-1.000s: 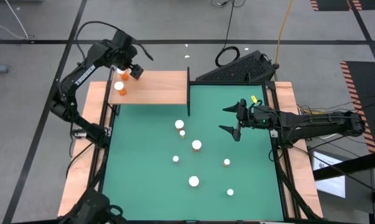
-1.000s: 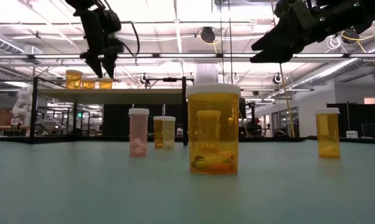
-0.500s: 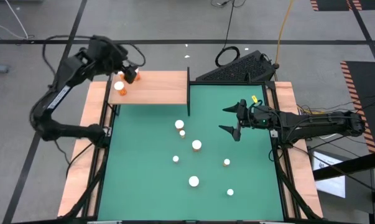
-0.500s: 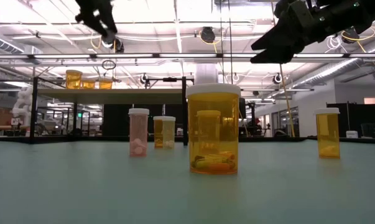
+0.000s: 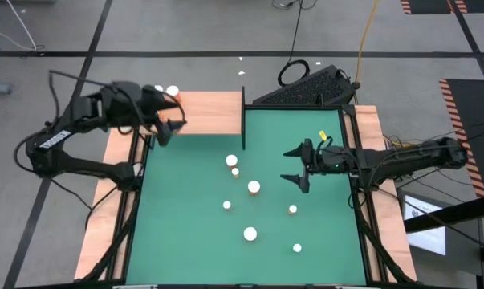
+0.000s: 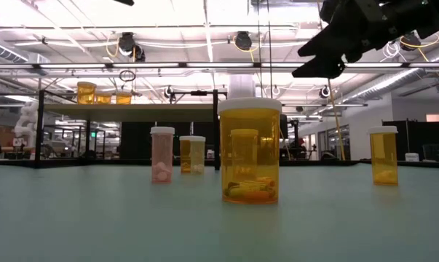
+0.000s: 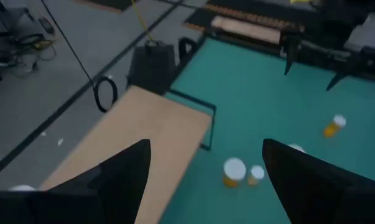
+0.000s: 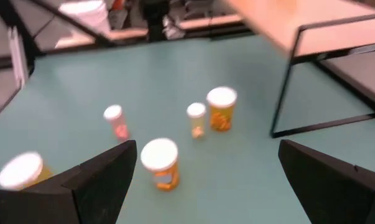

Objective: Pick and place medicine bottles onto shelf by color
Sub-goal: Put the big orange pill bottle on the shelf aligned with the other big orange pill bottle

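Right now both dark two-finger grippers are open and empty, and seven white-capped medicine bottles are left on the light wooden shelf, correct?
Not quite: the seven white-capped medicine bottles stand on the green mat, as the high view shows, not on the light wooden shelf. The left gripper and right gripper are indeed open and empty.

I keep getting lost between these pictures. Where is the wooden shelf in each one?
High view: shelf upper left of centre.
Low view: raised, left background.
Left wrist view: centre-left.
Right wrist view: upper right.
Shared landmark: black post at its corner.
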{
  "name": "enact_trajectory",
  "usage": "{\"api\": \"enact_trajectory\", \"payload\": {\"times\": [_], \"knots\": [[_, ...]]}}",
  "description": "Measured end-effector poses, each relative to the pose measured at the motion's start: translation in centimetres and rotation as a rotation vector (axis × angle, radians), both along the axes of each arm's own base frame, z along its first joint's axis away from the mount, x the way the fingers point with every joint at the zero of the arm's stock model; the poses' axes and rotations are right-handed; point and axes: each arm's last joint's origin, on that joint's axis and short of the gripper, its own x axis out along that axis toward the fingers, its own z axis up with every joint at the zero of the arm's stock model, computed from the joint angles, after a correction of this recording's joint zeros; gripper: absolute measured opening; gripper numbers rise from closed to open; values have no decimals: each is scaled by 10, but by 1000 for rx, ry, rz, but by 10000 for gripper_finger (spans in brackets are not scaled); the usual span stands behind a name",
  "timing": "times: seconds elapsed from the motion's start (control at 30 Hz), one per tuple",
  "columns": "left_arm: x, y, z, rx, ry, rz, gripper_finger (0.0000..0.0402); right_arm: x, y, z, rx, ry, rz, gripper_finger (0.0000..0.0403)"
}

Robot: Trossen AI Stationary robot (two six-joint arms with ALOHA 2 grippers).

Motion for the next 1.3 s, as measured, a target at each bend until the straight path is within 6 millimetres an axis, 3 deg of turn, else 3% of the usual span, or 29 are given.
{"api": "enact_trajectory", "payload": {"times": [0.33,0.67,1.3], "knots": [[36,-33,-49,-9,19,-101,308,39,5,-37,-45,70,44,388],[59,-55,-69,62,-148,-171,308,60,-7,-70,-22,113,121,380],[72,-60,-130,100,-150,-210,308,77,-24,-112,160,178,296,377]]}}
